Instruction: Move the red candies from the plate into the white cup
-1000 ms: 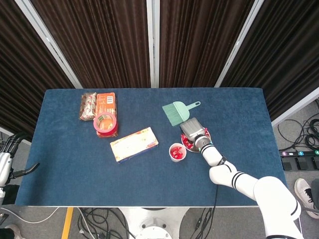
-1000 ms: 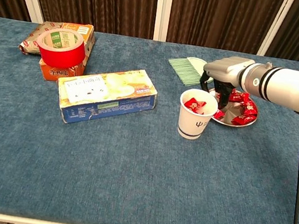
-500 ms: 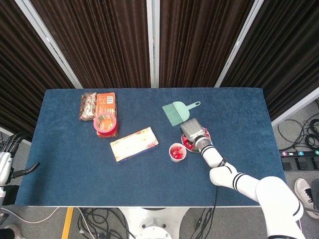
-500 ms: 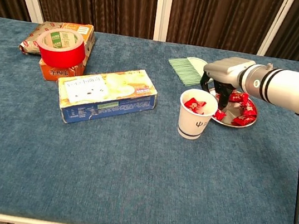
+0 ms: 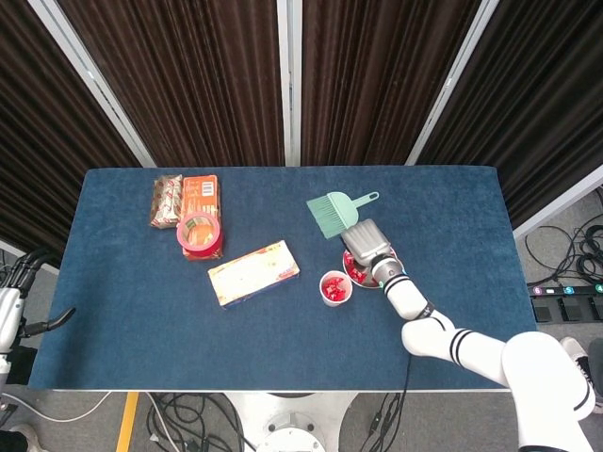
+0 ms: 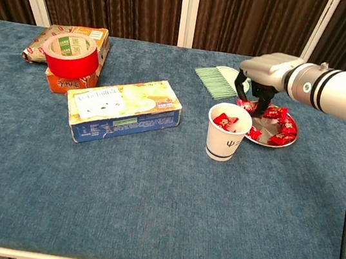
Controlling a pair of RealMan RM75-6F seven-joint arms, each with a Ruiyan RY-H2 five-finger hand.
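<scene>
The table carries all items; its near half, toward the robot, is bare blue cloth. The white cup stands right of centre, holding several red candies. Just beside it, toward the right edge, sits the plate with more red candies on it.

The right hand hovers above the plate's left rim, between plate and cup, fingers pointing down. Its fingertips pinch one red candy, still low at the plate's left side. The head view shows the same right hand over the plate, with the cup to its left.

The left hand hangs off the table's left edge, well apart from everything; its fingers are spread.

A green brush lies behind the cup. A box lies at centre. A red tape roll rests on packets near the far left corner.
</scene>
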